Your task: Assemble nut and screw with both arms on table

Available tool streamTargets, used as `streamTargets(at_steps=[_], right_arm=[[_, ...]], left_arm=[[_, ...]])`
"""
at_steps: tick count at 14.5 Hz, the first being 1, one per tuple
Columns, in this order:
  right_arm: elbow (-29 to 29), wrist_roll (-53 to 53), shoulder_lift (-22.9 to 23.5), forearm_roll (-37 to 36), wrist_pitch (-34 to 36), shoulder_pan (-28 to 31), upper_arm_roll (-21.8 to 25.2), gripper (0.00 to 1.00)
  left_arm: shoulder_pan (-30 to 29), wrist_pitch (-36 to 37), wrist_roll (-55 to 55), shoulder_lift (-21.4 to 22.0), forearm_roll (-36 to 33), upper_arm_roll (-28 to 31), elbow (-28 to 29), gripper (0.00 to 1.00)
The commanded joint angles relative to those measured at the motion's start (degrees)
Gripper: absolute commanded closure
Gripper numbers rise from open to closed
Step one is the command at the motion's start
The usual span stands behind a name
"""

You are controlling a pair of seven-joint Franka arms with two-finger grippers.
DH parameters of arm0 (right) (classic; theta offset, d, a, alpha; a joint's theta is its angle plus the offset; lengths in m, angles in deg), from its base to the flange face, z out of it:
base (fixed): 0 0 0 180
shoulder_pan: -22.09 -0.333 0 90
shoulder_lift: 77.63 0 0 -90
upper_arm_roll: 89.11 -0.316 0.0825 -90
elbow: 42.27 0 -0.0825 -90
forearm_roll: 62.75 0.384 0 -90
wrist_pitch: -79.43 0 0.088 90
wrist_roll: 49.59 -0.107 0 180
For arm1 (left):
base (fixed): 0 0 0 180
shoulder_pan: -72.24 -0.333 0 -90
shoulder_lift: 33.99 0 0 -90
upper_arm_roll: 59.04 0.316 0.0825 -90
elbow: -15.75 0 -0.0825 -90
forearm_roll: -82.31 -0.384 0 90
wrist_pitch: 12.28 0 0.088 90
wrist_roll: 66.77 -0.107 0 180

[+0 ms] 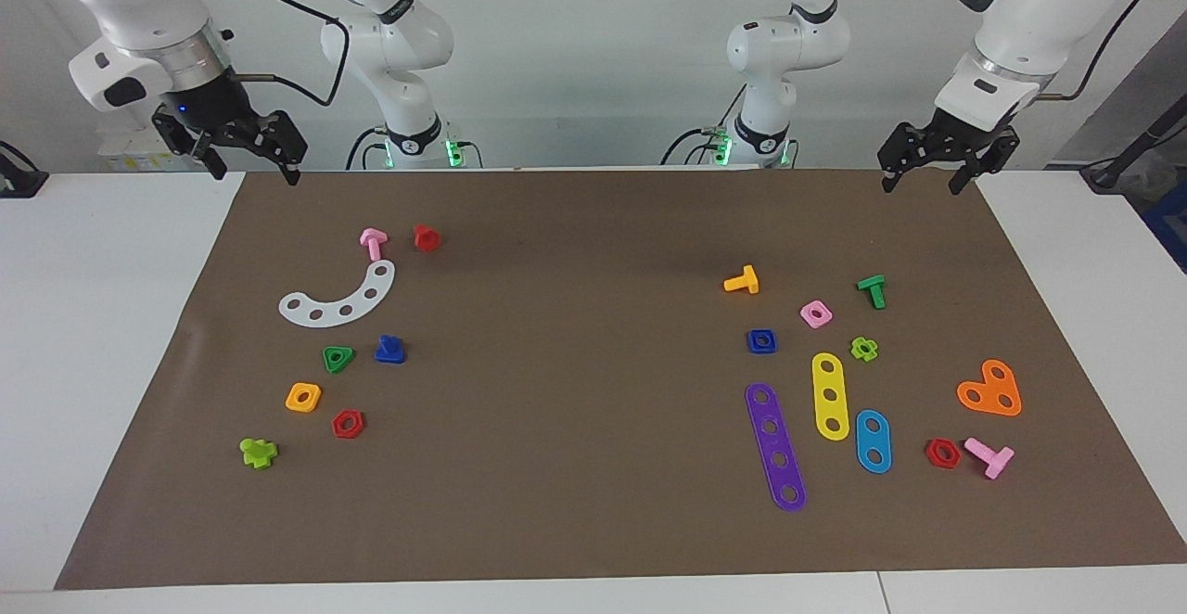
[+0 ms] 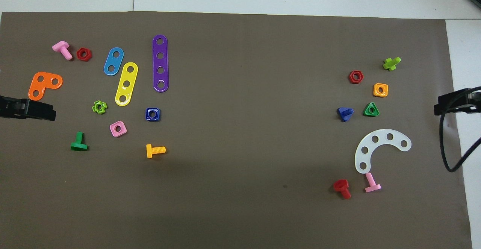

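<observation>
In the facing view, the left claw [image 1: 919,178] and right claw [image 1: 255,167] hang spread and empty above the counter's [image 1: 593,224] opposite sides.

In the overhead view, the blue nut [image 2: 152,114] lies beside the pink square nut [image 2: 118,128] toward the left arm's end; the blue screw [image 2: 345,113] lies beside the green triangular nut [image 2: 371,110] toward the right arm's end.

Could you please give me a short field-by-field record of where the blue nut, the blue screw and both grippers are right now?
nut: flat on the mat, toward the left arm's end, beside the purple strip
screw: on the mat, toward the right arm's end, beside the green triangular nut
left gripper: raised over the mat's left edge, fingers open, holding nothing
right gripper: raised over the mat's right edge, fingers open, holding nothing
assembly: not yet begun
</observation>
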Motion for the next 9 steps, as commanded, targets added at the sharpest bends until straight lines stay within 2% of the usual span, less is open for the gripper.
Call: streamTargets(at_steps=[1,4,6,9], right_arm=[[-4.29,1.33,-2.23,1.2,-4.73,-0.17,-0.44,0.0],[-5.42,4.3,-0.83,3.82,-7.18,-0.43,-0.44,0.0],[-14.88,5.64,-2.14,5.15,-17.61,-1.13,-0.44,0.0],[-21.93,11.33,1.36,5.16,-28.16,-3.25,-0.44,0.0]], left_arm=[[-0.05,-1.59,0.39,1.76,0.65,0.08,2.41,0.0],[-0.05,-1.94,0.3,1.85,0.74,0.08,2.76,0.0],[-0.14,-4.04,0.39,2.89,0.65,0.08,5.12,0.0],[0.82,-7.91,1.08,3.52,0.83,-0.09,9.26,0.0]])
